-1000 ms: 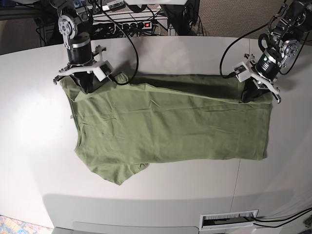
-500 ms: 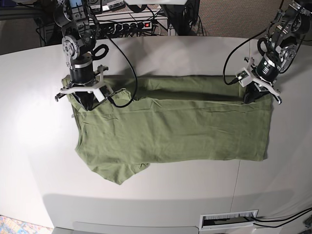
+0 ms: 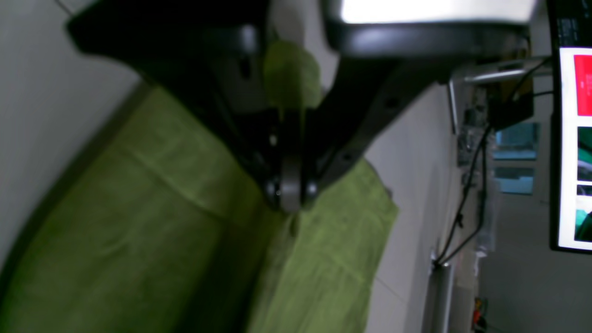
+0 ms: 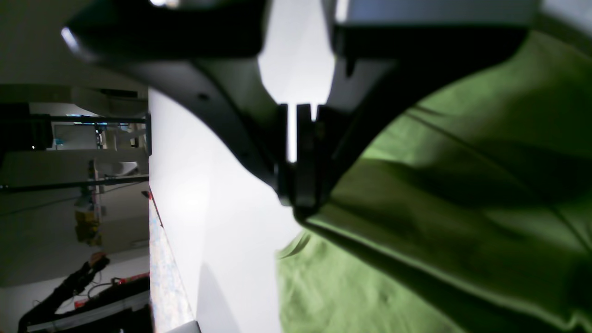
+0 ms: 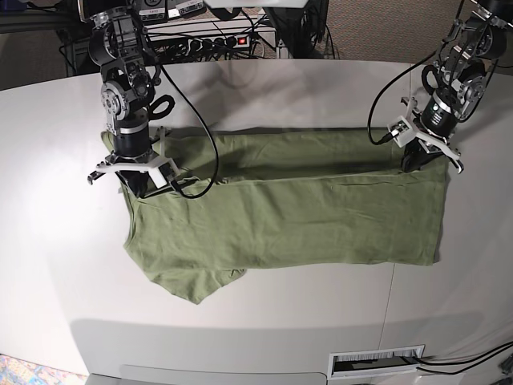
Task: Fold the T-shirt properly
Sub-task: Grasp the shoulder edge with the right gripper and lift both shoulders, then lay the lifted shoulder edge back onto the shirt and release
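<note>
Fingers (image 5: 134, 186) w/ T-shirt (image 5: 288, 216) on white table (image 5: 264, 321), cables (image 5: 216, 40) behind.

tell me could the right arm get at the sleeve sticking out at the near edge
Probably not as things stand: the right gripper is shut on the T-shirt edge. The sleeve lies bare on the table, nothing over it.

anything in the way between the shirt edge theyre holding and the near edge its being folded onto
Nothing visible. Both hands are shut on the T-shirt: the left hand at the far hem corner, the right hand at the shoulder end. Only flat green cloth on the bare table lies toward the near edge.
</note>
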Robot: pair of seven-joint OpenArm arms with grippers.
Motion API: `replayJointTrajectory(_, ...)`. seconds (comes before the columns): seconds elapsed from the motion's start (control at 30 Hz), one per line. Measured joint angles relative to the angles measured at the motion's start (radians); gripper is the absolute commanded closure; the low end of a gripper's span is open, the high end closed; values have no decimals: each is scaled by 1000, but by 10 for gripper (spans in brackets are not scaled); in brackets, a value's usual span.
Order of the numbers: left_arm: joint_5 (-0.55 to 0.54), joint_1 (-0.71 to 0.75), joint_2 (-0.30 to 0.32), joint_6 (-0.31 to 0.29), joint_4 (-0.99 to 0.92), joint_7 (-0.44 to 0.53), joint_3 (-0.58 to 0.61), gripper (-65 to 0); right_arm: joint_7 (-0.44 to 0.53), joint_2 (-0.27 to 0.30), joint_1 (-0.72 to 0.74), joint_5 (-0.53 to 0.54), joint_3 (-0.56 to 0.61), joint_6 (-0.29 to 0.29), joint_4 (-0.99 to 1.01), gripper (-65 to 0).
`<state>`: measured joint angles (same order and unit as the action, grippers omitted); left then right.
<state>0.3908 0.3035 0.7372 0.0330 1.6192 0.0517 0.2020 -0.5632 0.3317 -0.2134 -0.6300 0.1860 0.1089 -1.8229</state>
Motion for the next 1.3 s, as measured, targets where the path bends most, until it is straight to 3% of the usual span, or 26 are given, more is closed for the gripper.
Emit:
replayJointTrajectory(0.37,-51,-58,-8,-3,-96,48,0,0,-15,0,6,0,0,-15,1,0)
replayJointTrajectory(0.4,-51,-58,-9,-4,-96,48,0,-17,-16,0,6,0,0,-15,2,0)
replayJointTrajectory(0.43,-52,-58,-8,-4,-96,48,0,-82,-16,0,6,0,0,-15,2,-29)
replayJointTrajectory(0.5,-51,-58,-8,-4,-95,47,0,-201,-16,0,6,-1,0,-15,2,-126)
replayJointTrajectory(0.53,-53,-58,-8,-4,-94,47,0,-228,-19,0,6,-1,0,-18,2,-160)
replayJointTrajectory(0.63,-52,-57,-8,-4,-69,42,0,-233,-24,0,6,0,0,-19,2,-205)
replayJointTrajectory(0.77,-52,-57,-1,-5,-17,-6,0,-218,-57,0,6,0,0,-19,2,-189)
replayJointTrajectory(0.87,-81,-58,14,-74,-1,-5,0,-112,-133,0,6,-1,0,-3,2,-26)
replayJointTrajectory(0.93,-85,-57,23,-162,-1,-6,0,-6,-174,8,6,0,0,81,2,0)
replayJointTrajectory(1.0,-85,-58,24,-231,-1,-7,0,0,-189,24,5,50,0,131,2,0)
replayJointTrajectory(1.3,-86,-66,27,-425,1,-37,0,0,-208,72,2,208,1,305,2,0)
